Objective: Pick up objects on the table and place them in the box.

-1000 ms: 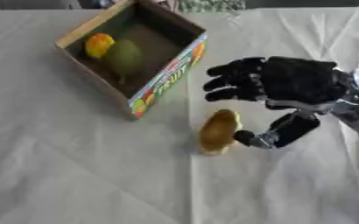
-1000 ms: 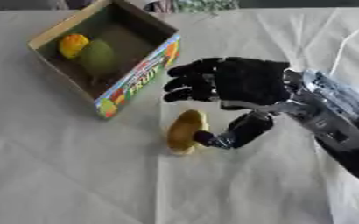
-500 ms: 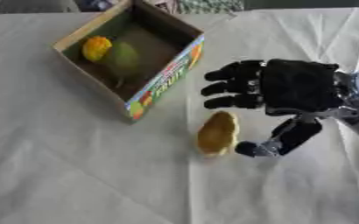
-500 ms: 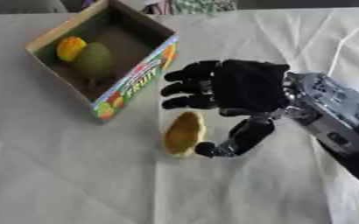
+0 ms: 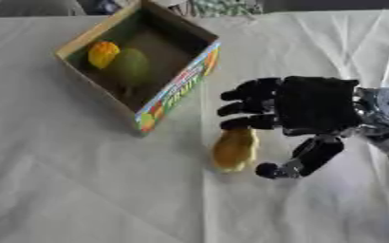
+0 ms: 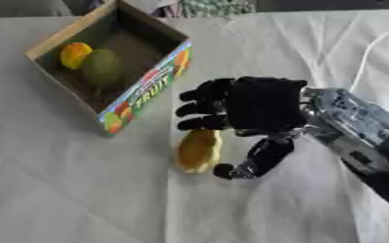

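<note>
Right hand [image 5: 314, 107] spread, unclenched over brown-topped bun [image 5: 234, 149]; close off-centre and you roll it from box [image 5: 177, 90].

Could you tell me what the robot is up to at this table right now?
The right hand hovers over a brown-topped bun lying on the white tablecloth, fingers spread and thumb beside it, not yet gripping. The cardboard box to its left already holds an orange fruit and a green fruit.

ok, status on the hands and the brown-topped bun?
Right hand open over brown-topped oval bun, not gripped. Left hand unseen. Cardboard box holds two fruits. Path clear.
</note>
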Controlling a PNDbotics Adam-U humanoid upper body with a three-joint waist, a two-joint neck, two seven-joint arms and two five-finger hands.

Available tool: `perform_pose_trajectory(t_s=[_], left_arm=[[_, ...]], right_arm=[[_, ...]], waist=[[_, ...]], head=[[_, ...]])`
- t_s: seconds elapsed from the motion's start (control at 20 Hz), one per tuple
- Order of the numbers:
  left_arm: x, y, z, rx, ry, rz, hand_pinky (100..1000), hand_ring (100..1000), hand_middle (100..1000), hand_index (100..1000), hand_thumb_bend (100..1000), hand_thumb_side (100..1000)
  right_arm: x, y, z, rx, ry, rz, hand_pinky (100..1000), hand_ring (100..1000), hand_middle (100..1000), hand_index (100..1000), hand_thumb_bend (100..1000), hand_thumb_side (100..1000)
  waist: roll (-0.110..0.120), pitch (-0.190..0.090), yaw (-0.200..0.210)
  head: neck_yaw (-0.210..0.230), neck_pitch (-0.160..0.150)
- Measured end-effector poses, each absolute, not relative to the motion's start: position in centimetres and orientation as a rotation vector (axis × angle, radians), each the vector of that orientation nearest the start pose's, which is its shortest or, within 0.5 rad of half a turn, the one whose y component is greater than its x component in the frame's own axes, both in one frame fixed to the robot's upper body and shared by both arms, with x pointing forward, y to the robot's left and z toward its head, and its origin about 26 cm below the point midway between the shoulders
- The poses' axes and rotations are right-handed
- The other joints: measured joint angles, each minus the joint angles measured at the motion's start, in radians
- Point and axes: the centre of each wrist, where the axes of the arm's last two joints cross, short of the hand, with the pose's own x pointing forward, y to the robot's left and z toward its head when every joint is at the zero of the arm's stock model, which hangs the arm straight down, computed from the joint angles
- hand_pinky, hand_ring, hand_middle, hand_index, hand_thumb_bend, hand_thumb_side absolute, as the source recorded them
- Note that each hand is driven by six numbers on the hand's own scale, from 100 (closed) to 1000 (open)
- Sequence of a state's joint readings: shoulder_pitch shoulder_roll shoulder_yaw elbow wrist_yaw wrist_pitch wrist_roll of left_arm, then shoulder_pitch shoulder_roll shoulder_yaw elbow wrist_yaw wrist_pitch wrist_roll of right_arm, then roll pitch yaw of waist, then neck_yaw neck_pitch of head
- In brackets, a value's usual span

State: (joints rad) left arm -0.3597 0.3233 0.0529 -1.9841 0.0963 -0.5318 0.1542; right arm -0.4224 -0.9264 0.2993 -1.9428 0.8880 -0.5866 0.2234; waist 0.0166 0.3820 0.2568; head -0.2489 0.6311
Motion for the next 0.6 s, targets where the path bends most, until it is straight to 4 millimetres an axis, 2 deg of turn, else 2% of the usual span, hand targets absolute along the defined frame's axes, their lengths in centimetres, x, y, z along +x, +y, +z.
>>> perform_pose_trajectory(t_s=[0.6], left_arm=[[30.7,26.4,21.7,-0.025,3.410,0.148,812,819,799,895,100,555]], right_arm=[[32.2,-29.0,22.0,1.013,1.786,-2.412,892,1000,892,947,219,589]], waist=[[0.006,0.009,0.003]], head=[[-0.005,-0.013]])
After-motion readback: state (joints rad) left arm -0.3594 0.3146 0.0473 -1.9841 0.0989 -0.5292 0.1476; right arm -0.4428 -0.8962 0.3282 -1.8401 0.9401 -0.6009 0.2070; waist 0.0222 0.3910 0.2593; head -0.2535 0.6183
